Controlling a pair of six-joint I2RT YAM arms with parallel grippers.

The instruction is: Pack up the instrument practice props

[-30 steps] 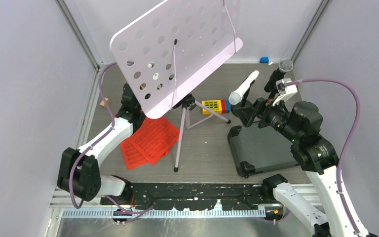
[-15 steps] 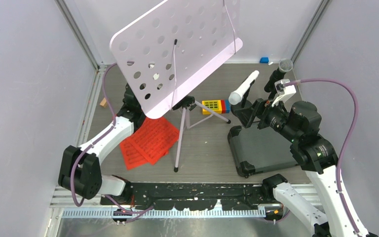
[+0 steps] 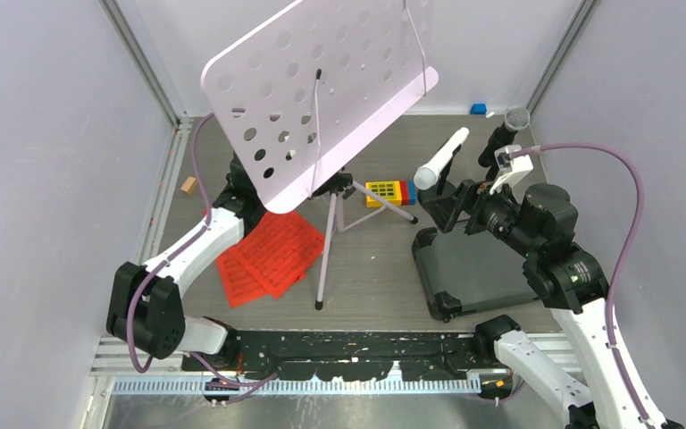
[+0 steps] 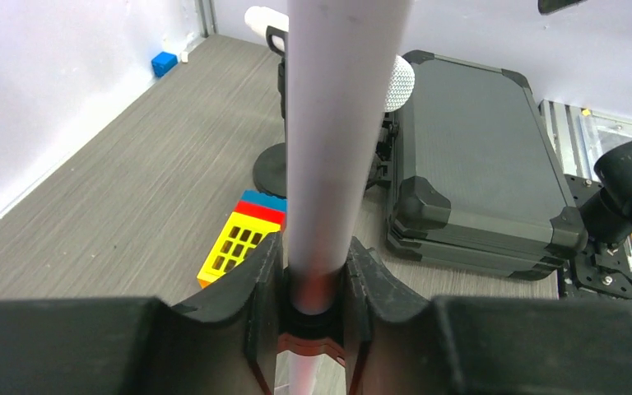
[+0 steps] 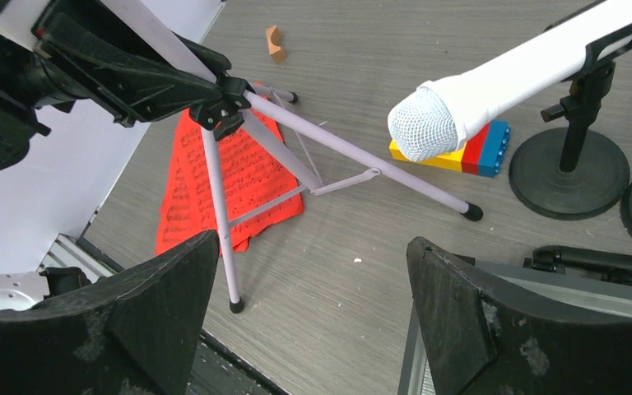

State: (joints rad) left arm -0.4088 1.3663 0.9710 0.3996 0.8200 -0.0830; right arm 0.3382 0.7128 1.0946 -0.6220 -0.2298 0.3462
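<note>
Nearest the arms' bases, a closed dark hard case lies flat on the right of the grey wood-grain table. The right gripper hovers over the case's far edge, jaws spread wide and holding nothing. On the left, two overlapping red sheet-music pages lie flat on the table, partly under the tripod legs of the lilac music desk. The left gripper is clenched around the stand's pale pole, above the point where the legs spread. The big perforated desk tilts overhead and hides this gripper from the top camera. Just past the legs lies a yellow, red and blue toy brick. Beside it, beyond the case, stand two black round-based mic holders. One cradles the white microphone, slanted with its mesh head low. The other carries the black grey-headed microphone, head raised. A small wooden piece sits by the left wall, and a small blue block by the far wall.
</note>
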